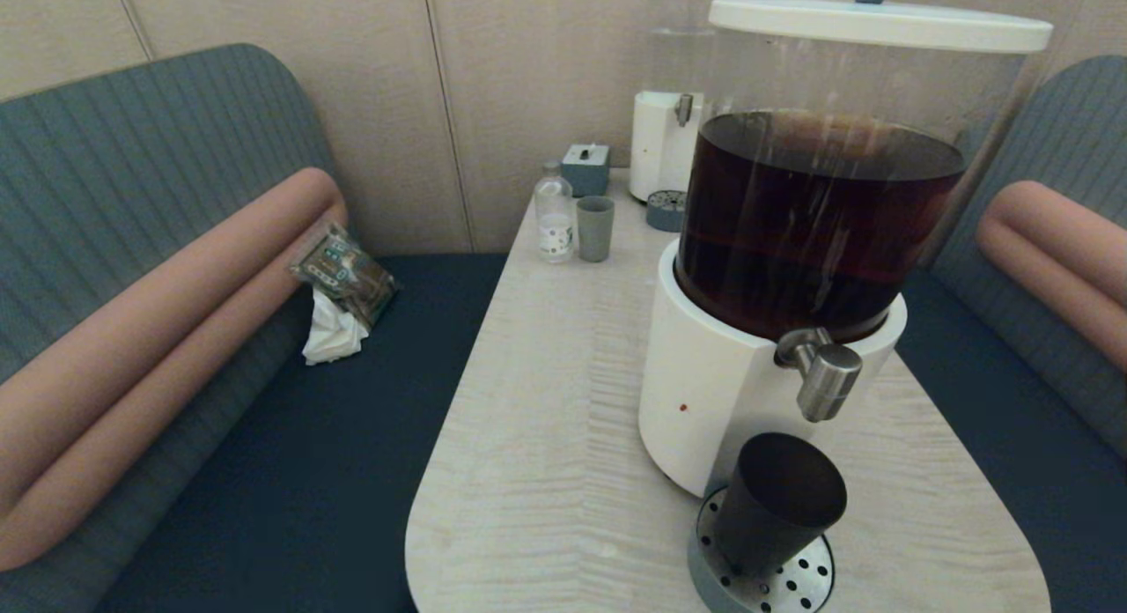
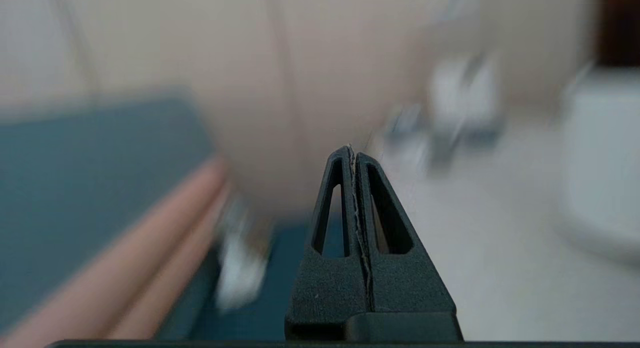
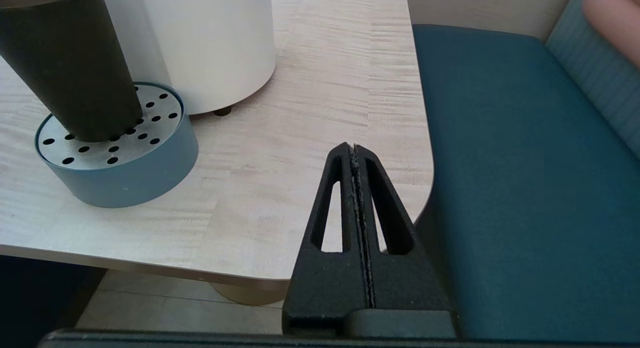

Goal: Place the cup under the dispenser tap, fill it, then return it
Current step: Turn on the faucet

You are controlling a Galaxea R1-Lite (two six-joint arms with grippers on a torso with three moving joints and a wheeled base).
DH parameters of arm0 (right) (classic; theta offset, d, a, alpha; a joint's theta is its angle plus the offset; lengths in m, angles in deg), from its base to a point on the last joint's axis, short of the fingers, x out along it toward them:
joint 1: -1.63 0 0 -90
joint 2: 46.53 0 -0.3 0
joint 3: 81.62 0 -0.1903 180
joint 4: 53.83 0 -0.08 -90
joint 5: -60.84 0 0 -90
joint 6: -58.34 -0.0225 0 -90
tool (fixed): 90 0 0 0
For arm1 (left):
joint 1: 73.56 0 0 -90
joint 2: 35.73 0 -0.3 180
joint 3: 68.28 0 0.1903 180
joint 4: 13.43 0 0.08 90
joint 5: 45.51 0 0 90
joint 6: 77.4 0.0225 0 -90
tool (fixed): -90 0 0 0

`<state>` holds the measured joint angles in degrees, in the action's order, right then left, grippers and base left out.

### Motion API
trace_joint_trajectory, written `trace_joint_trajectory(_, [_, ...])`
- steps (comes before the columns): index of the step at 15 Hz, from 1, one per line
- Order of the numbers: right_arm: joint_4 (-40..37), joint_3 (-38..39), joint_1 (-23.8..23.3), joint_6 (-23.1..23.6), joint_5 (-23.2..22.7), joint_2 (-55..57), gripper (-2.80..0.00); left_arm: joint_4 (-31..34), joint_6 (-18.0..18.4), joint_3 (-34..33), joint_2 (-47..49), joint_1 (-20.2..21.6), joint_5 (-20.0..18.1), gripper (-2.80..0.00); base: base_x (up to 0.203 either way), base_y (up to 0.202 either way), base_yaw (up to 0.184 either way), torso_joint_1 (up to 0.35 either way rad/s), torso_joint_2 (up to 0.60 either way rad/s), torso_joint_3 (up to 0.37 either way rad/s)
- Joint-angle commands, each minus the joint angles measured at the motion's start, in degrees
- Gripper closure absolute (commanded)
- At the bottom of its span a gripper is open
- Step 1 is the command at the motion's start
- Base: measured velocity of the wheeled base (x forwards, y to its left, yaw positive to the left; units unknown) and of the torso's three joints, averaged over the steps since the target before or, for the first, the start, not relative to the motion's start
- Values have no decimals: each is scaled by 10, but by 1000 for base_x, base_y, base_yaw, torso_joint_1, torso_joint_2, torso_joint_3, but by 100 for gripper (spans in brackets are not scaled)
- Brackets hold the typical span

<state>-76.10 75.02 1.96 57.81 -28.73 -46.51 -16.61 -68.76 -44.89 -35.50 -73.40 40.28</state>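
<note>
The matte black-brown cup (image 1: 775, 503) stands upright on the round perforated drip tray (image 1: 806, 582), directly below the brushed-steel dispenser tap (image 1: 823, 375) of the big white-based dispenser (image 1: 704, 393) with dark brown liquid. In the right wrist view the cup (image 3: 70, 63) rises from the tray (image 3: 120, 153), well to one side of my right gripper (image 3: 354, 147), which is shut and empty above the table's near corner. My left gripper (image 2: 351, 149) is shut and empty too, out to the table's left near the bench. Neither gripper shows in the head view.
A paler grey-blue cup (image 1: 595, 228), a small bottle (image 1: 554, 212) and a grey box (image 1: 586, 168) stand at the table's far end by the clear-liquid dispenser (image 1: 669, 137). Blue benches flank the table (image 1: 546, 419); a packet and tissue (image 1: 339, 296) lie on the left bench.
</note>
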Motion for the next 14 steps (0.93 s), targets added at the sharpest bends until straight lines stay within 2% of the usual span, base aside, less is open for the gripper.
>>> trace_joint_trajectory(1, [0,4,0,0,0,-4,0,81,10,0,-2,0,33,0,0,0,0,0,0,0])
trace_joint_trajectory(3, [0,4,0,0,0,-3,0,164,26,0,-2,0,75,0,0,0,0,0,0,0])
trace_joint_trajectory(4, [0,4,0,0,0,-4,0,200,29,0,-2,0,79,0,0,0,0,0,0,0])
trace_joint_trajectory(5, [0,4,0,0,0,-4,0,223,27,0,-2,0,65,0,0,0,0,0,0,0])
trace_joint_trajectory(7, [0,4,0,0,0,-3,0,223,22,0,-1,0,51,0,0,0,0,0,0,0])
trace_joint_trajectory(9, [0,4,0,0,0,-3,0,230,-15,0,-1,0,29,0,0,0,0,0,0,0])
trace_joint_trajectory(11, [0,4,0,0,0,-3,0,280,-64,7,-1,0,27,0,0,0,0,0,0,0])
trace_joint_trajectory(14, [0,4,0,0,0,-4,0,286,-77,10,-1,-1,31,0,0,0,0,0,0,0])
